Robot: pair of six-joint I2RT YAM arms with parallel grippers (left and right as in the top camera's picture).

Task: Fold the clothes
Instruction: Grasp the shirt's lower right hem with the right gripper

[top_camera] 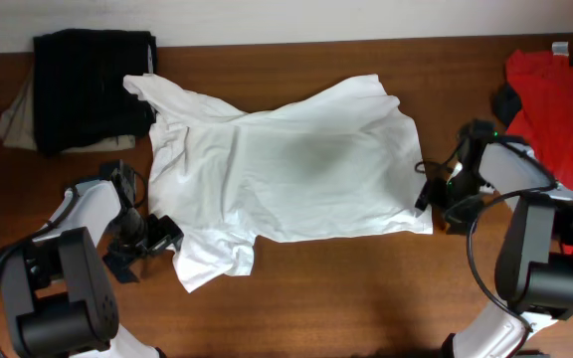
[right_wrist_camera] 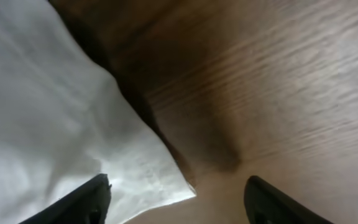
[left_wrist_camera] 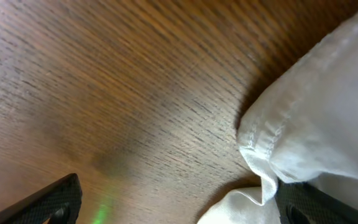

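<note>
At the far left of the desk (top_camera: 346, 298), at its back edge, we see a black garment (top_camera: 93, 85) lying on a beige one (top_camera: 13, 117). One sleeve of the shirt (top_camera: 296, 169) touches the black garment's right edge. Toward the front, the left end effector (top_camera: 162, 237) sits low over the wood, just beside the shirt's crumpled lower left corner. In its wrist view we find its jaws spread wide. One finger (left_wrist_camera: 51, 202) is over bare wood, and the other finger (left_wrist_camera: 319, 202) is partly under a stitched fold of white cloth. A small lobe of cloth lies in the gap next to that finger, and nothing is pinched. The shirt is spread across the middle of the desk, rumpled, with its broad body running toward the right and its hem edge ending in a lower right corner. The right end effector (top_camera: 428, 199) is low at that corner. Its wrist view shows its jaws apart. The pointed white corner lies between them, close to one finger (right_wrist_camera: 92, 198), while the other finger (right_wrist_camera: 269, 198) is over bare wood. We see no grip on the cloth. Farthest right, a red shirt (top_camera: 560, 99) lies at the desk's edge, well apart from the white one.
</note>
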